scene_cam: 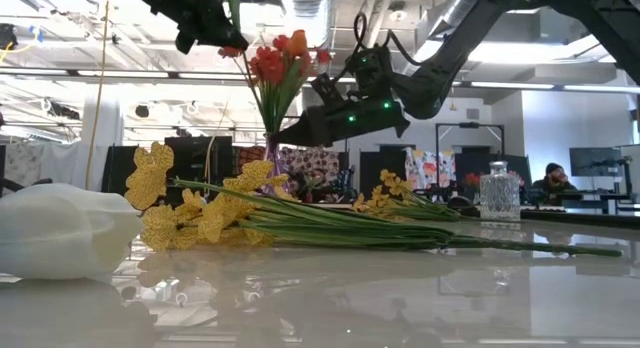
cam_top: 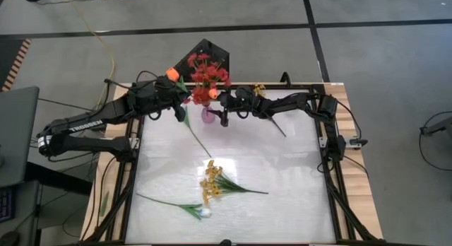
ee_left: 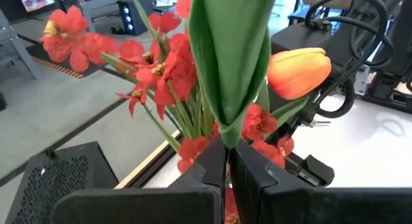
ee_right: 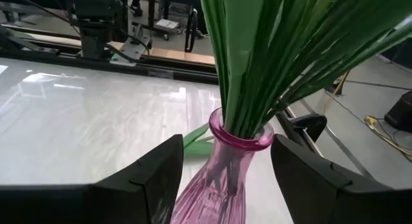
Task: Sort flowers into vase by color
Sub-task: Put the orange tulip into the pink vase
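Note:
A pink glass vase (cam_top: 209, 116) (ee_right: 222, 179) stands at the table's far middle. It holds red blossom sprays (cam_top: 206, 71) (ee_left: 161, 69) and an orange tulip (cam_top: 203, 95) (ee_left: 299, 71). My left gripper (cam_top: 178, 99) (ee_left: 226, 161) is just left of the bouquet, above the table, shut on another orange tulip (cam_top: 171, 74). My right gripper (cam_top: 223, 110) (ee_right: 222, 185) is open, with one finger on either side of the vase below its neck. Yellow sprays (cam_top: 210, 181) (scene_cam: 200, 213) and a white tulip (cam_top: 203, 212) (scene_cam: 60, 233) lie flat on the table. My left gripper pinches the held tulip between its two shut fingers where a broad green leaf (ee_left: 225, 130) wraps the stem. The flower is lifted clear. Its blossom points toward the far edge and its long stem (cam_top: 198, 136) slants toward the near edge. My right gripper: I cannot tell whether its fingers (ee_right: 154, 179) touch the vase.
More yellow blossoms (cam_top: 260, 90) (scene_cam: 385, 193) and a stem (cam_top: 279, 126) lie under my right arm. A clear glass vase (scene_cam: 498, 193) stands at the far right in the low view. A black stand (cam_top: 205, 51) sits beyond the far edge. The table's middle (cam_top: 268, 161) has a yellow spray on it.

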